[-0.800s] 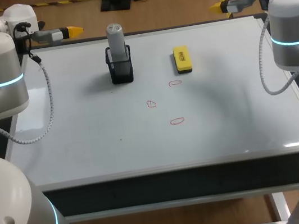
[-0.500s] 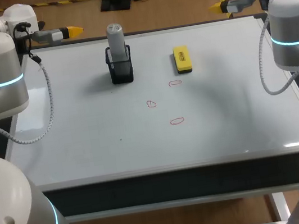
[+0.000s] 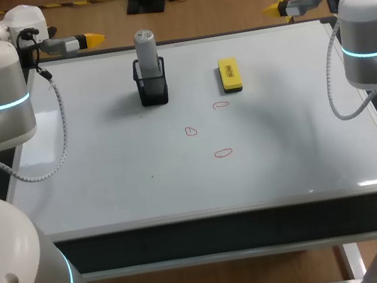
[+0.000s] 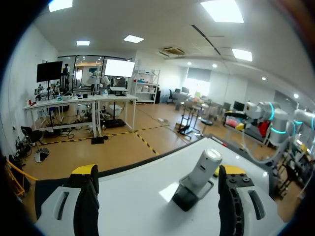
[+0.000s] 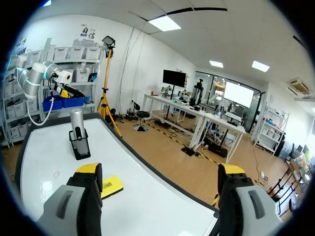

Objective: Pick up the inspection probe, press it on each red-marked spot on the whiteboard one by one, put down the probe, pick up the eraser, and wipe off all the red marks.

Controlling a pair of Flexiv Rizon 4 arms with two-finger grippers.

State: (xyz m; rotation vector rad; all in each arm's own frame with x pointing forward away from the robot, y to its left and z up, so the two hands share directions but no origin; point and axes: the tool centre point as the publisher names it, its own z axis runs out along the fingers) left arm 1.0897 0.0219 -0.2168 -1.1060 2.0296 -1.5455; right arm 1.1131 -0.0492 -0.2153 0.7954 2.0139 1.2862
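You see the whiteboard [image 3: 110, 190] covering the desk. The arms sit at its far corners, and the left end effector [image 3: 91, 38] and right end effector [image 3: 273, 8] both have fingers spread apart, holding nothing. The probe [image 3: 146, 48] stands upright in its black holder [image 3: 152, 90]. The yellow eraser [image 3: 230, 75] lies well beside it, and three red marks [image 3: 224, 153] sit nearer the robot.

We get free passage over the near half of the whiteboard [image 3: 110, 190]; probe [image 3: 146, 48] in holder [image 3: 153, 91] and eraser [image 3: 230, 75] stand behind the red marks [image 3: 223, 153].
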